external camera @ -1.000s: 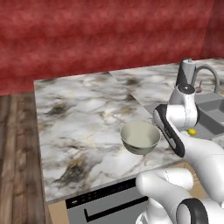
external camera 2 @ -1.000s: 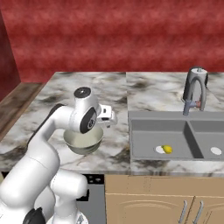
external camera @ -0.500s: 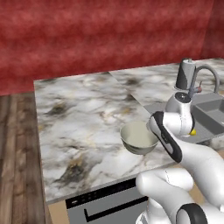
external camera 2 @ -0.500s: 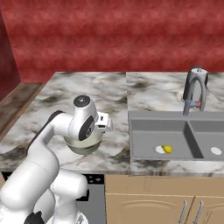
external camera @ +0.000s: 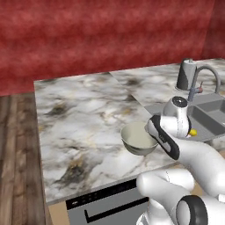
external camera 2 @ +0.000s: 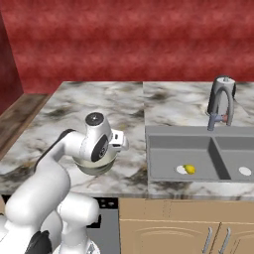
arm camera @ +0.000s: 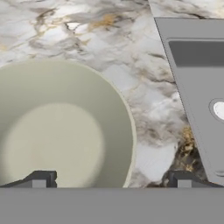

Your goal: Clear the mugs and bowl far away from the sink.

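Jaws point(arm camera: 111, 179) spread wide and empty, straddling the near rim of the bowl point(arm camera: 61, 131) on the marble desk point(external camera: 83, 118).

Seen from the hand: one fingertip point(arm camera: 39, 179) over the bowl's pale cream-green inside, the other above bare marble just outside the rim. Sits near the desk's front edge, beside the grey sink point(external camera 2: 198, 154), a strip of marble between them. Not yet gripped, apparently; contact with the rim too hard to judge from here. Best done by lowering until the rim wall lies well between the fingertips, then closing squarely, since glossy curved walls likely slip under a shallow pinch. Then lifting level and carrying away from the sink, toward the far open marble. A small yellow object point(external camera 2: 189, 169) lying in the sink basin.
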